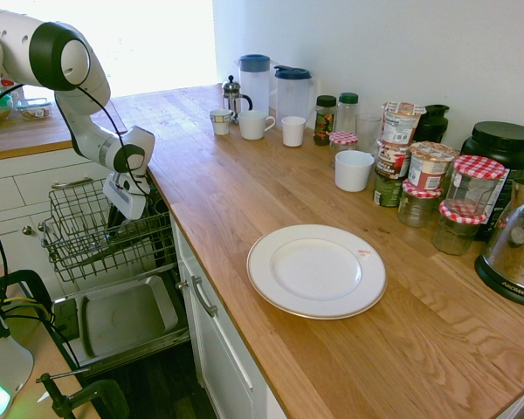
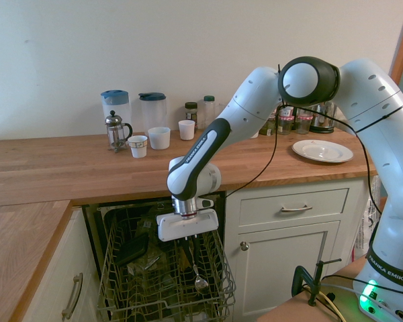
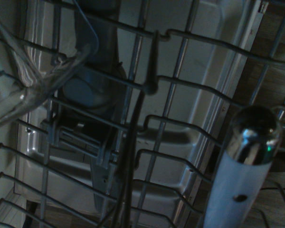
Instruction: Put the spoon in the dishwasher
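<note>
The dishwasher stands open under the counter, its dark wire rack (image 1: 87, 236) pulled out over the grey steel door panel (image 1: 122, 319). My gripper (image 2: 189, 245) points down at a slant into the rack (image 2: 161, 285) and is shut on the spoon (image 2: 199, 274). The slim silver spoon hangs bowl down among the wires. In the wrist view a white handle (image 3: 249, 152) rises from the bottom edge, its shiny metal end over the rack wires (image 3: 180, 123). From the first exterior view the gripper (image 1: 120, 220) dips into the rack and the spoon is hidden.
A clear glass item (image 3: 33, 71) sits in the rack beside the gripper. On the wooden counter are a white plate (image 1: 316, 269), mugs (image 1: 353, 169), jars (image 1: 430, 166), two pitchers (image 1: 293, 92) and a French press (image 1: 233, 96). White drawers (image 2: 295, 208) flank the dishwasher.
</note>
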Tool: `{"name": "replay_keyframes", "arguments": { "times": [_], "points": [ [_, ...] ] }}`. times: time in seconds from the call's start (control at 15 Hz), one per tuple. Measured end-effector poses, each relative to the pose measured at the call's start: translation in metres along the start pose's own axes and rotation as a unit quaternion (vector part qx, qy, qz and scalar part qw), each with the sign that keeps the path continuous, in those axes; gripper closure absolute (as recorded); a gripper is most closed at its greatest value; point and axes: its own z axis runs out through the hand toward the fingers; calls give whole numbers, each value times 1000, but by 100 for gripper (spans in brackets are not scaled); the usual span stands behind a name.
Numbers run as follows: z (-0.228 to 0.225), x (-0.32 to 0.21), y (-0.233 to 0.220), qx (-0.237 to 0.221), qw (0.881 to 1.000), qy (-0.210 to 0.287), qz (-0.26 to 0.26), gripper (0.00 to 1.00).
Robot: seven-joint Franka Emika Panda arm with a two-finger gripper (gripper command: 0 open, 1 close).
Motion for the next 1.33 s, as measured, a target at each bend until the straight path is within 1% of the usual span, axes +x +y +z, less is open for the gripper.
{"name": "replay_keyframes", "arguments": {
  "times": [0.47,0.8,0.93,1.13,1.33],
  "points": [
    [-2,0,0,1,1000,1,-6,0],
    [-18,-6,1,13,1000,11,-9,0],
    [-30,-24,10,20,999,26,-12,0],
    [-46,-65,36,35,998,51,-12,0],
    [-82,-93,71,58,995,83,2,0]
  ]
}}
